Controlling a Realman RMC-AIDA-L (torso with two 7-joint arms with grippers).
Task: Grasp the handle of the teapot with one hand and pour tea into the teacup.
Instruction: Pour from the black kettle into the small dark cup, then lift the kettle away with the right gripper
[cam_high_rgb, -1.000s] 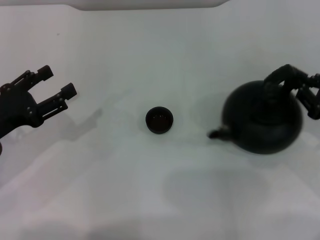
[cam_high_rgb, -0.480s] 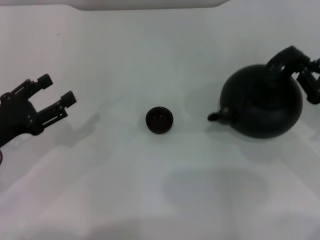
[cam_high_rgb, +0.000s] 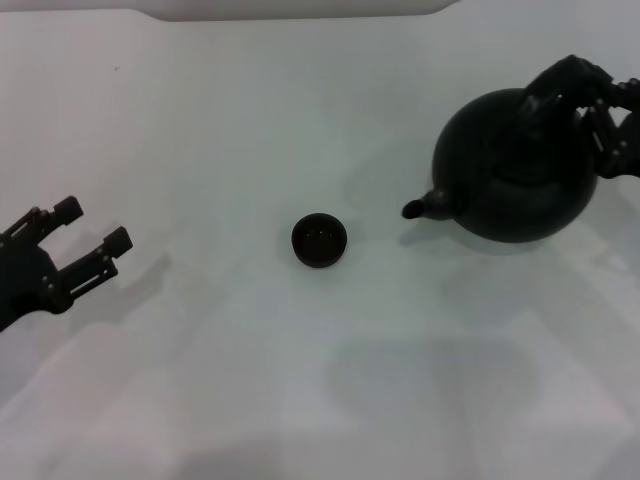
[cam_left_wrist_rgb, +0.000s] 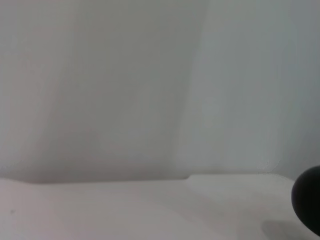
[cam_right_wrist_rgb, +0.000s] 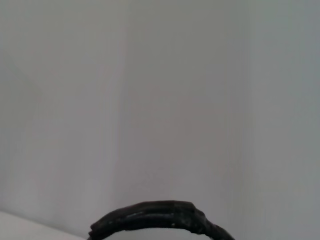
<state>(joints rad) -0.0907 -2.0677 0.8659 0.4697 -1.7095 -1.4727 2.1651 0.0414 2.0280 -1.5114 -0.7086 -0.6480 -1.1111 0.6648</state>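
Note:
The large round black teapot (cam_high_rgb: 505, 170) is at the right in the head view, held off the white table, its short spout (cam_high_rgb: 415, 208) pointing left towards the teacup. My right gripper (cam_high_rgb: 592, 100) is shut on the black arched handle (cam_high_rgb: 552, 88) at the top of the pot. The handle also shows as a dark arc in the right wrist view (cam_right_wrist_rgb: 155, 218). The tiny dark teacup (cam_high_rgb: 319, 240) stands in the middle of the table, apart from the spout. My left gripper (cam_high_rgb: 92, 228) is open and empty at the far left.
The white table (cam_high_rgb: 320, 380) has a raised white edge along the back (cam_high_rgb: 300, 10). A dark round shape (cam_left_wrist_rgb: 309, 200) shows at the edge of the left wrist view; I cannot tell what it is.
My right gripper has lifted the teapot up and slightly left by its handle. My left arm has drawn back towards the near left corner, still open.

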